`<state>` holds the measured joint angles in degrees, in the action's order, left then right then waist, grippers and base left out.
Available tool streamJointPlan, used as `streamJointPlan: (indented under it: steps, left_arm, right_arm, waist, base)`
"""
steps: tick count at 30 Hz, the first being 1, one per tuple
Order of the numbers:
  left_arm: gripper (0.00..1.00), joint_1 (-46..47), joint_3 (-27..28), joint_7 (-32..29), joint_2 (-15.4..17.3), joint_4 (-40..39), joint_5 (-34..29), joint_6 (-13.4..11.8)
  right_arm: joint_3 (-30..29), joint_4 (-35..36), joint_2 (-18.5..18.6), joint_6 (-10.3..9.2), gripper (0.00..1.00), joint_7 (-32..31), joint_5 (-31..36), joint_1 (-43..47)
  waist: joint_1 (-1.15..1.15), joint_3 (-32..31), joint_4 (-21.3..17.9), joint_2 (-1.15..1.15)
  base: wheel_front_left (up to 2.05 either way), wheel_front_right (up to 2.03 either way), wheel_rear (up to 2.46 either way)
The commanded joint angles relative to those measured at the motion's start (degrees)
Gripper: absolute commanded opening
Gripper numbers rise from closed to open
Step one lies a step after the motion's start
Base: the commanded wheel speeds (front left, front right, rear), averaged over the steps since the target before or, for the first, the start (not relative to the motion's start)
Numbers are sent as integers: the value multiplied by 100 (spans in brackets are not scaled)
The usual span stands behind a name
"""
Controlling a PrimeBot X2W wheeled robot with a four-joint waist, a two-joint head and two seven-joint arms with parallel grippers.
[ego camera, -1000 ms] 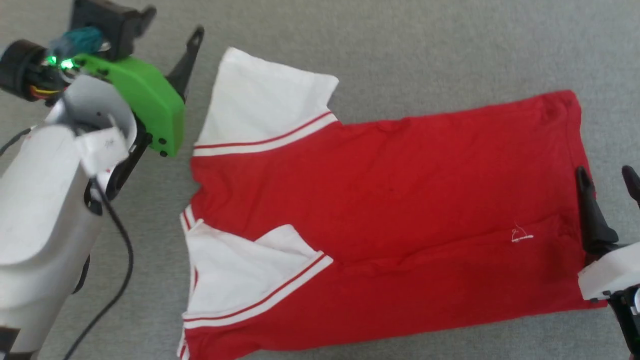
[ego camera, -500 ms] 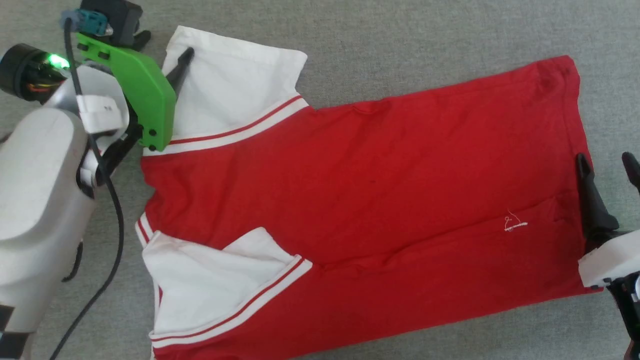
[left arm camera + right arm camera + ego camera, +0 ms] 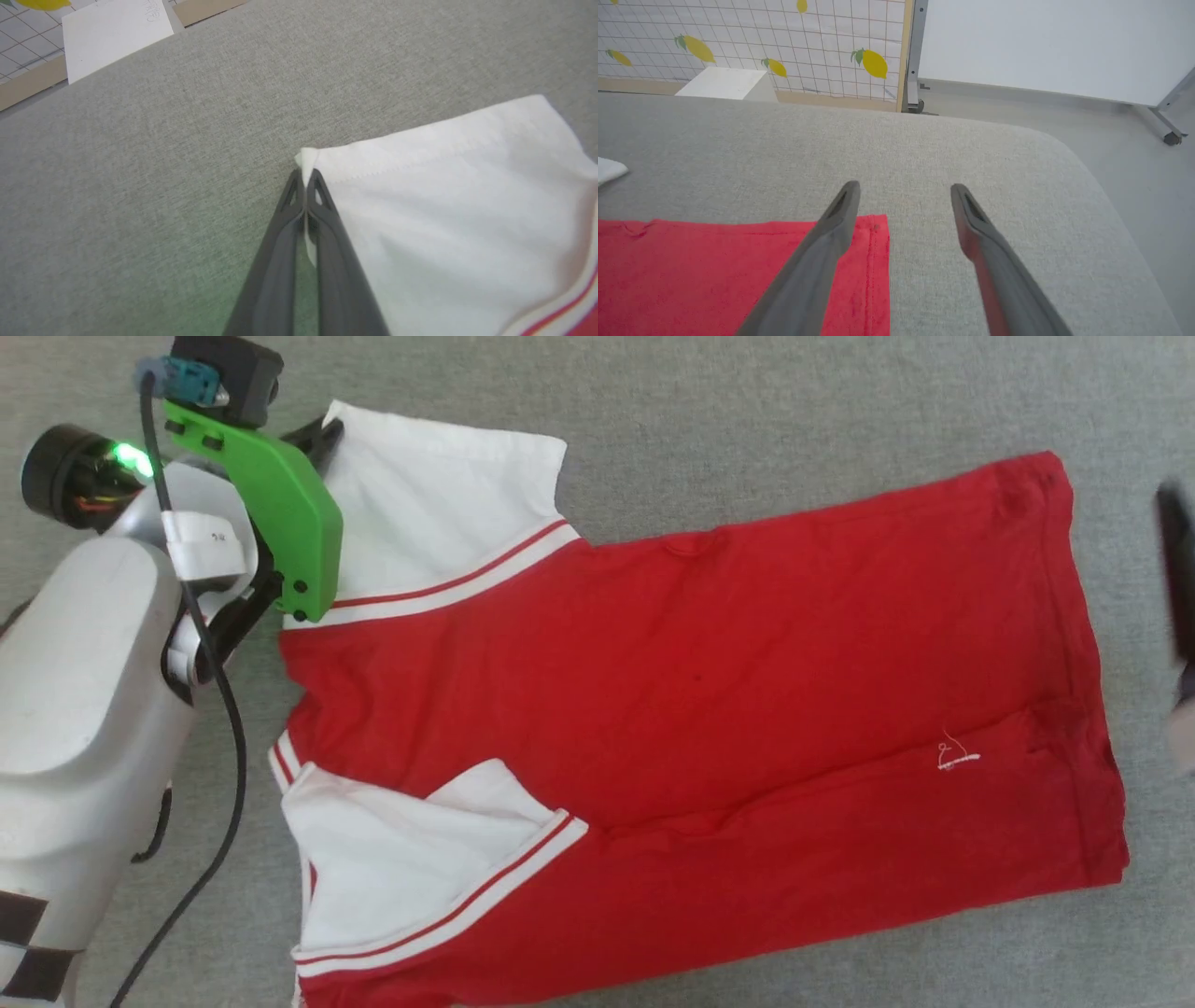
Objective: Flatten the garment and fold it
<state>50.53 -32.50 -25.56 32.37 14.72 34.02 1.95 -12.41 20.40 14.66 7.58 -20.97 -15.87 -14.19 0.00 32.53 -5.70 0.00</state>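
The garment [image 3: 709, 709], a red jersey with white sleeves and striped trim, lies spread on the grey surface with its hem to the right. A small white logo [image 3: 957, 756] sits near the hem. At the far left my left gripper [image 3: 322, 429] is shut on the outer corner of the far white sleeve [image 3: 439, 495]; the left wrist view shows the sleeve corner [image 3: 306, 161] pinched between the fingertips of that gripper [image 3: 305, 179]. My right gripper [image 3: 903, 200] is open above the far hem corner [image 3: 873, 228], holding nothing; in the head view one dark finger [image 3: 1178, 569] blurs at the right edge.
The grey padded surface [image 3: 971, 149] rounds off at its far right corner, with floor beyond. A lemon-patterned grid wall [image 3: 784, 42], a white box [image 3: 724, 84] and a wheeled white panel [image 3: 1064, 42] stand behind it. A black cable [image 3: 219, 728] hangs along my left arm.
My left gripper went from open beside the far sleeve to shut on its corner. My right gripper left the hem's near part and moved toward the far hem corner. The camera shifted.
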Motion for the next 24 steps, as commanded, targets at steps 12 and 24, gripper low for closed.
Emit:
streamJointPlan:
  steps: [12,24]
  left_arm:
    - [0,65,-126,114,-193,14,9,11]
    - [0,294,-167,140,-317,35,7,-14]
  right_arm:
    - [377,-1094,880,-9,100,-2722,-792,-1665]
    - [574,-1719,844,-9,35,-3301,-608,-1888]
  waist:
    - [0,80,365,0]
    - [0,385,583,0]
  base:
    - [0,0,0]
    - [0,0,0]
